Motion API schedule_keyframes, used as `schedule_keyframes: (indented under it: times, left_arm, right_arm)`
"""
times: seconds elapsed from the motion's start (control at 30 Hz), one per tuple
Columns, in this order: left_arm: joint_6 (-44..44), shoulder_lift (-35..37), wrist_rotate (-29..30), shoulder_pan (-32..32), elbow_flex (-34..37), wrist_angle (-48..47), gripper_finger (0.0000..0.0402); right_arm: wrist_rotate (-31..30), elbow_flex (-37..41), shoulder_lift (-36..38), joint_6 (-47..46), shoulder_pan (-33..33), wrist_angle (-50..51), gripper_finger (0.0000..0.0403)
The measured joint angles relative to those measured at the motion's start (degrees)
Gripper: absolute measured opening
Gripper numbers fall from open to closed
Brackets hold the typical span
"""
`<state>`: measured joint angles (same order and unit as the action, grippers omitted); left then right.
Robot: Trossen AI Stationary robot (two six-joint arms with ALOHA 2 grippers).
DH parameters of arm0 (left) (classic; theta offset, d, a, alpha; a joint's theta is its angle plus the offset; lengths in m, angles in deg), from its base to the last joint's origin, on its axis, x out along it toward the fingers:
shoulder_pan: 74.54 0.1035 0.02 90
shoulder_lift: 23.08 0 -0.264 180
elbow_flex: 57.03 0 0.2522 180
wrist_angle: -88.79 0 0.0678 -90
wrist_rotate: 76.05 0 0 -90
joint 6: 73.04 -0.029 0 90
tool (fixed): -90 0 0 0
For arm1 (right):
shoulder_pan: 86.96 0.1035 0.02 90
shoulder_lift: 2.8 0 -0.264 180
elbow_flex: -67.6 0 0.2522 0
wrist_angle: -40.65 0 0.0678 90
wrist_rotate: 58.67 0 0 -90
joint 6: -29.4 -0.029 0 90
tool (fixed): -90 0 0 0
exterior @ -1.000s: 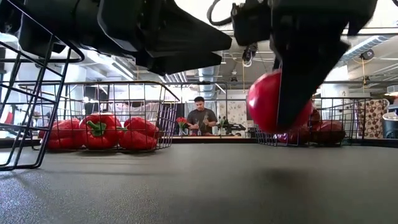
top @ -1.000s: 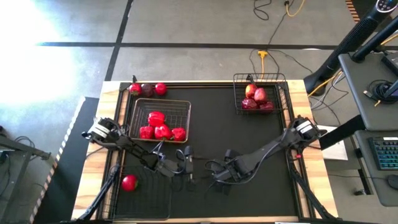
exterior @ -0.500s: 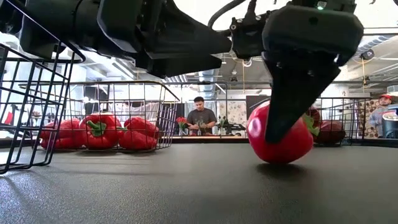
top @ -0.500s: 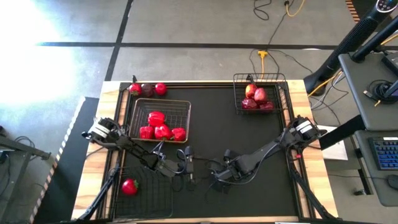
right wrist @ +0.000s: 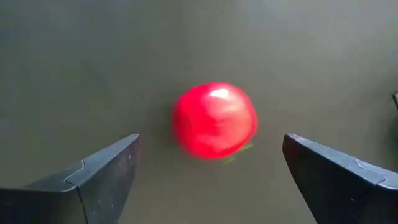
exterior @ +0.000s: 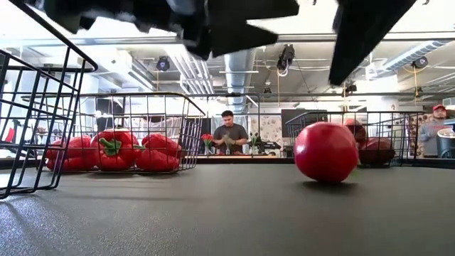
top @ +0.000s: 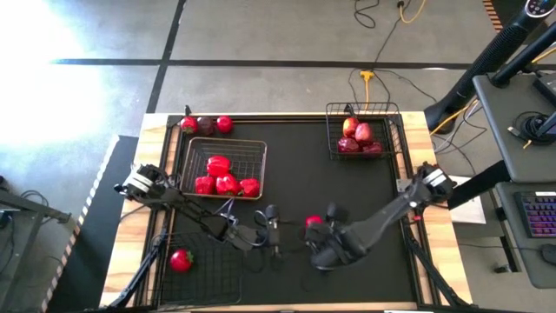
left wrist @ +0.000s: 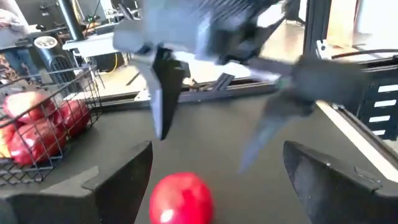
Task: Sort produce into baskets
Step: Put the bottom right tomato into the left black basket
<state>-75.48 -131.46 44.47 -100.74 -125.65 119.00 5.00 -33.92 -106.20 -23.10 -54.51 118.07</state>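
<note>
So right now the tomato (top: 313,221) is sitting loose on the black mat (top: 347,183) about mid-table, roughly between my two grippers, and nothing is touching it. My right gripper (right wrist: 211,180) is spread wide with nothing in it, hanging above the tomato, which shows between the fingertips. My left gripper (left wrist: 214,180) is also wide open and empty, pointed at the same tomato from the other side. Honestly the thing I'd worry about most is that it's round and on a flat surface, so any nudge from a fingertip could send it rolling off toward the table edge or under an arm. Second worry: both my arms are crowded into the same little patch, and in the left wrist view I can see the right arm's fingers hovering right over the fruit, so if both go in at once they could knock into each other. Third, mixing things up: the peppers sit in the peppers' basket (top: 228,148), the apples in the far right basket (top: 391,111), and another tomato lies in the near left basket (top: 228,265), so this one probably belongs there. Grab it off-centre and it could squirt out, or drop it from too high and it bounces over the wire rim.
</note>
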Motion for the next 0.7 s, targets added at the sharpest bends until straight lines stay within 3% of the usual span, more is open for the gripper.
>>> schedule_keyframes:
  times: [0.23,0.5,0.63,0.7]
  left_arm:
    - [6.26,-1.65,0.02,0.22,-10.73,-15.56,0.0341]
    - [11.09,-10.97,0.61,1.44,-27.65,-38.44,0.0341]
    - [17.26,-13.96,7.5,1.62,-36.54,-55.92,0.0341]
    - [18.23,-14.5,10.61,1.62,-40.28,-59.99,0.0341]
  right_arm:
    - [-16.95,-0.03,2.56,-4.08,11.62,1.6,0.0384]
    - [-39.44,1.63,3.01,-11.2,24.82,5.45,0.0384]
    - [-50.0,4.95,3.01,-12.06,28.94,5.41,0.0384]
    - [-54.33,7.66,3.01,-12.97,30.15,5.38,0.0384]
